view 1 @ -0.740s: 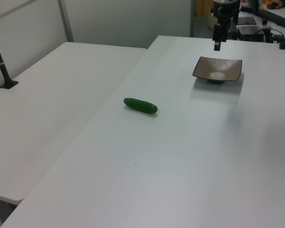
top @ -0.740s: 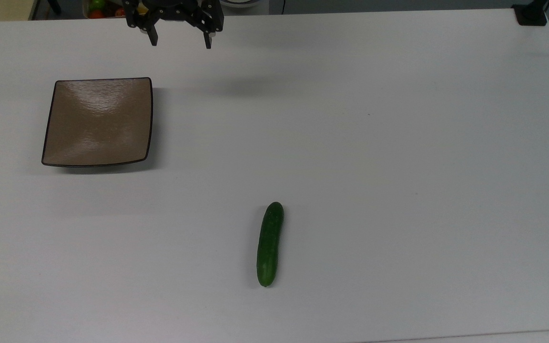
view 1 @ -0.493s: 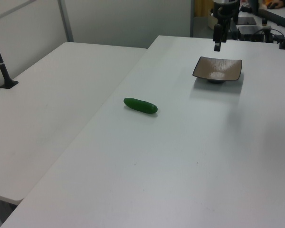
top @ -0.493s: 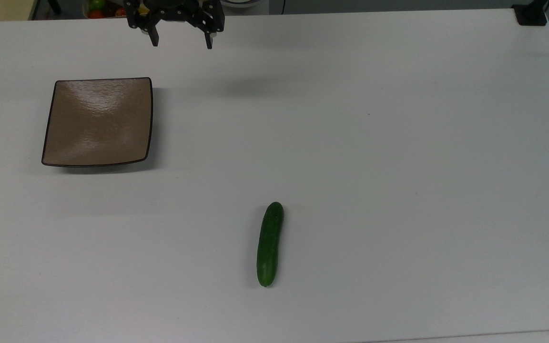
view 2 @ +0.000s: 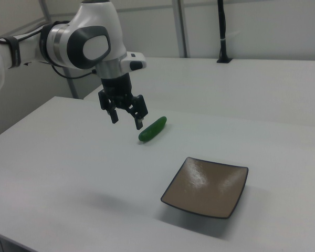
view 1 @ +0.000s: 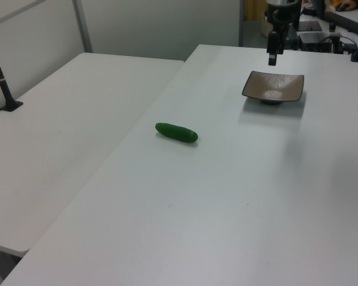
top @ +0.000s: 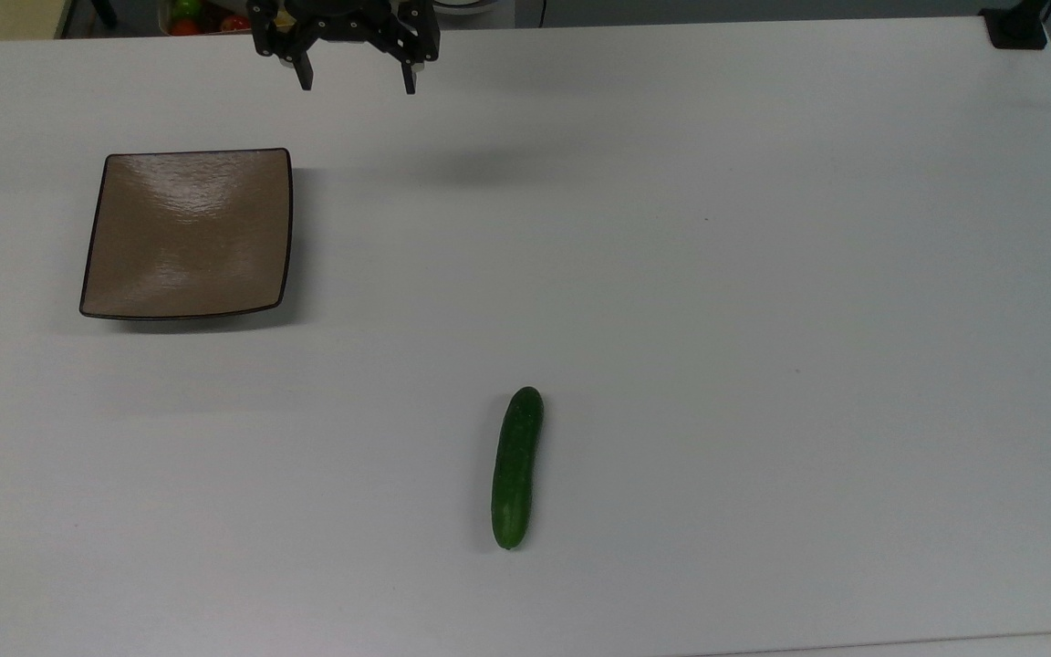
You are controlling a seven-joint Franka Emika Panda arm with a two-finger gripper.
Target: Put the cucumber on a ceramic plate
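Your white tabletop (top: 763,274) carries the ceramic plate (top: 188,235) at the top view's left, bare. The cucumber (top: 516,467) lies well apart from it, nearer the top view's bottom edge. Your end effector (top: 358,84) hovers high, spread wide and empty. You're at the reach: travel to the cucumber, descend, straddle it crosswise.
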